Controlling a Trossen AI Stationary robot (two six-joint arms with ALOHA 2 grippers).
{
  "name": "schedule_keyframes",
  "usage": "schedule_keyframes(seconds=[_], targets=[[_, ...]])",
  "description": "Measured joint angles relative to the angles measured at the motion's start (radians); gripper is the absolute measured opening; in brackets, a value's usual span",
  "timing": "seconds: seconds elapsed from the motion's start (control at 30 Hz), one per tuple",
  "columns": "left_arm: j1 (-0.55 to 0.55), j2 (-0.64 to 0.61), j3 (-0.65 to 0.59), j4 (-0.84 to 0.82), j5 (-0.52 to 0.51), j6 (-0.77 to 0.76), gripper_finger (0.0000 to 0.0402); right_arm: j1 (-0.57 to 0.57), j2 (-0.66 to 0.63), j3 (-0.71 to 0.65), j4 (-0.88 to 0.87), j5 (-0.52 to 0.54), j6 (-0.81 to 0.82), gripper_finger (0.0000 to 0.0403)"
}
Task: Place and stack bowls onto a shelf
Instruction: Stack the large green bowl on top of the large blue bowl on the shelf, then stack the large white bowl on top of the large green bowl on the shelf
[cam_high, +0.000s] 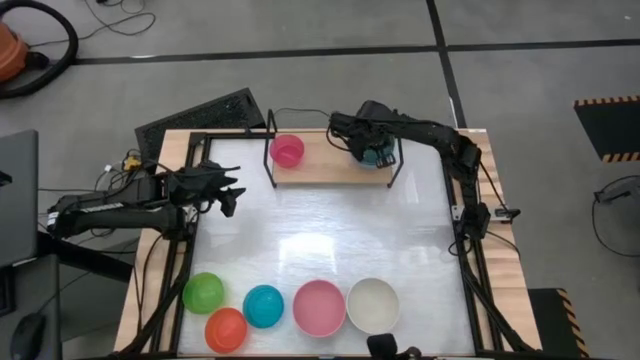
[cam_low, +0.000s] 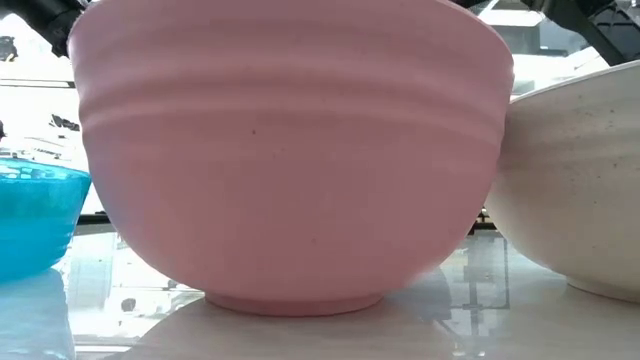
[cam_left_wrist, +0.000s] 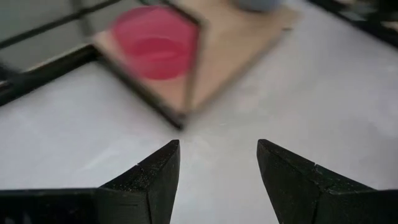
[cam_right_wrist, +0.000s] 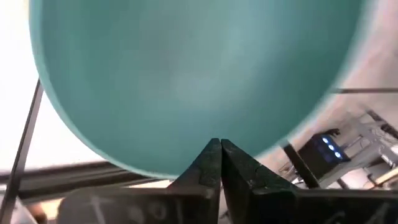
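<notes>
The shelf (cam_high: 335, 170), a light-wood board with black wire uprights, stands at the table's far edge. A magenta bowl (cam_high: 287, 150) (cam_left_wrist: 155, 43) rests on its left end. My right gripper (cam_high: 372, 150) (cam_right_wrist: 219, 144) hovers over the shelf's right end, shut on the dark teal bowl (cam_right_wrist: 193, 74) (cam_high: 380, 156). In the left wrist view a grey-blue bowl (cam_left_wrist: 256, 4) shows on that same end. My left gripper (cam_high: 232, 196) (cam_left_wrist: 217, 155) is open above the table's left side, pointing at the shelf. Green (cam_high: 203, 292), orange (cam_high: 226, 330), cyan (cam_high: 264, 306), pink (cam_high: 319, 307) and cream-white (cam_high: 373, 305) bowls rest on their bases along the near edge. My right gripper has the dark teal bowl by its rim (cam_right_wrist: 214, 138), pinched at the ends of the two shut fingers. The bowl fills the wrist view beyond the fingertips, over the shelf's right end. The gripper itself hides, from above, whether the bowl rests on the grey-blue bowl.
A black frame (cam_high: 185, 250) borders the white tabletop. The shelf's wire uprights (cam_high: 272, 150) (cam_high: 398, 160) stand at its two ends. In the low view the pink bowl (cam_low: 290, 150) fills the front, with cyan (cam_low: 35, 215) and cream-white (cam_low: 580, 180) beside it. The table's middle is bare.
</notes>
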Motion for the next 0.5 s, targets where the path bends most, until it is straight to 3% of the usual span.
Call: schedule_keyframes(seconds=[0.1,0.3,0.4,0.5], targets=[[0.0,0.0,0.0,0.036,0.153,0.028,0.0199,0.019,-0.022,0.057,0.013,-0.021,0.063,0.0052],[-0.001,0.012,0.0,-0.047,0.634,0.028,0.0199,0.05,-0.07,0.183,0.046,-0.244,0.242,0.006],[-0.008,0.032,0.0,-0.127,0.724,-0.026,0.0199,0.069,-0.086,0.227,0.046,-0.33,0.389,0.0061],[-0.016,0.052,0.0,-0.19,0.706,-0.045,0.0199,0.091,-0.109,0.239,0.054,-0.566,0.502,0.0065]])
